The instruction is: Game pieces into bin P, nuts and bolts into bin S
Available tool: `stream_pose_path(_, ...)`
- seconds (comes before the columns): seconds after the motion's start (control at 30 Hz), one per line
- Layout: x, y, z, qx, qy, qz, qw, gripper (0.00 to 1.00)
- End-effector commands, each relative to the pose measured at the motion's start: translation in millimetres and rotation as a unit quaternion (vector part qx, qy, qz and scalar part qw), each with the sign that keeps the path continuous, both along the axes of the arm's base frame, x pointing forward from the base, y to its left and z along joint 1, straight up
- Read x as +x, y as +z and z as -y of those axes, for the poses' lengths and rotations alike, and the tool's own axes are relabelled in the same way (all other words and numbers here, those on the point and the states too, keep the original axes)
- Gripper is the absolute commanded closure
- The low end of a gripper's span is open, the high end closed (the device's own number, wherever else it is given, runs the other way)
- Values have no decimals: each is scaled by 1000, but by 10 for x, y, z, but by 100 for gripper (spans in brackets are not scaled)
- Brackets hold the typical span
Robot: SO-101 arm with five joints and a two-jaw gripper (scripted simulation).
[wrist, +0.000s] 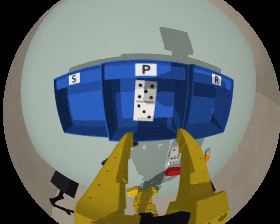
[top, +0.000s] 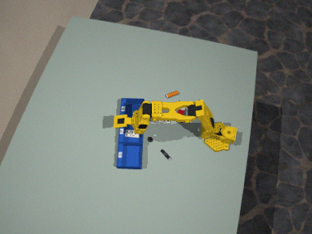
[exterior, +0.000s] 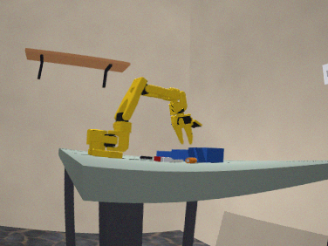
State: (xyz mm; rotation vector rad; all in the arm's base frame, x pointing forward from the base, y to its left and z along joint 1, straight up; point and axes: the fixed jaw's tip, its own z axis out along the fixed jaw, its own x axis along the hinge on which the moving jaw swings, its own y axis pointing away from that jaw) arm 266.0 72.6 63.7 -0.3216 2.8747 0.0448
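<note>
Pincer (top: pixel 140 129) (exterior: pixel 187 143) (wrist: pixel 155 133) apart and empty near blue P bin (top: pixel 126 139) (exterior: pixel 179 153) (wrist: pixel 120 120), wrist-view centre; leave 1 domino (top: pixel 132 134) (wrist: pixel 145 101) lying inside, lift straight up before swinging.

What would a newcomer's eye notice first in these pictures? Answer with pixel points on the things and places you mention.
Probably the yellow robot arm (top: pixel 174 113) (exterior: pixel 131 105), stretched over the table toward the blue bins, its gripper (exterior: pixel 187 143) (wrist: pixel 156 134) open above them. Next, the white domino (top: pixel 132 134) (wrist: pixel 145 101) with black dots, lying in the middle bin, marked P (wrist: pixel 120 112). The orange cylinder (top: pixel 173 94) (exterior: pixel 191 160) stands out on the table.
</note>
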Motion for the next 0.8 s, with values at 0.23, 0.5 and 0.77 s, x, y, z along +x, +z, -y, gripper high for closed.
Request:
stream_pose_path(0.23, 57, 213, -36, 12, -1, 40, 999, 77)
stream_pose_path(0.5, 57, 213, -36, 12, -1, 40, 999, 77)
stream_pose_path(0.77, 46, 211, -17, 10, -1, 37, 999, 77)
